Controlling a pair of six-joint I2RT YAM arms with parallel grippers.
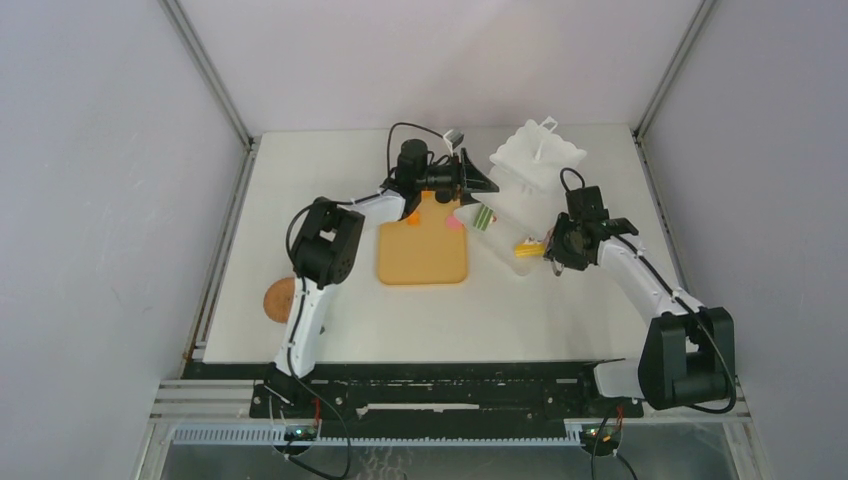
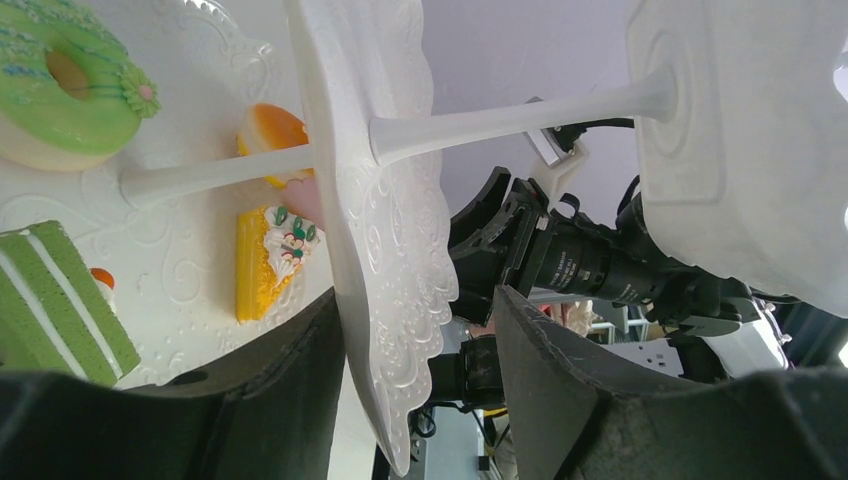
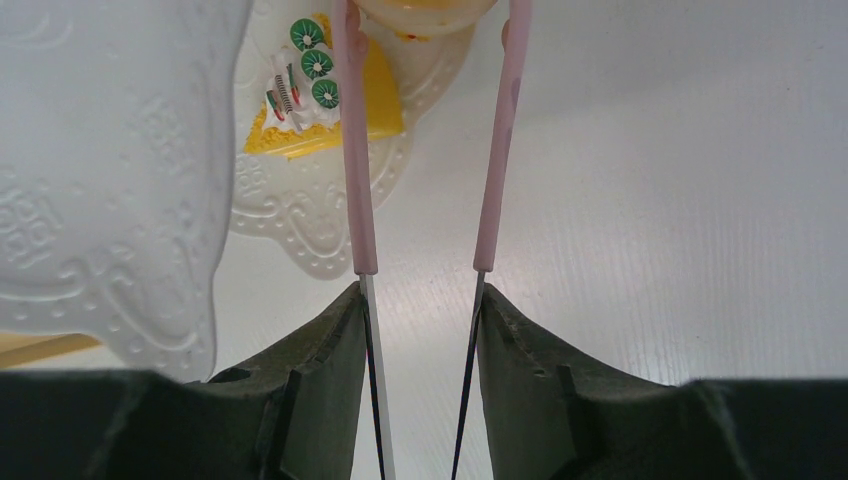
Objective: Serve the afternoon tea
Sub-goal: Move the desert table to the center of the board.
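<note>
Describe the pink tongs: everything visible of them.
The pink tongs are two thin arms, pink and plastic-looking over most of their length, with bare metal-looking strips where the right gripper pinches them from both sides. The arms run away from the wrist camera, apart and nearly parallel, above the white table. Their far ends flank an orange tart at the picture's top edge; the tips themselves are out of frame.
</note>
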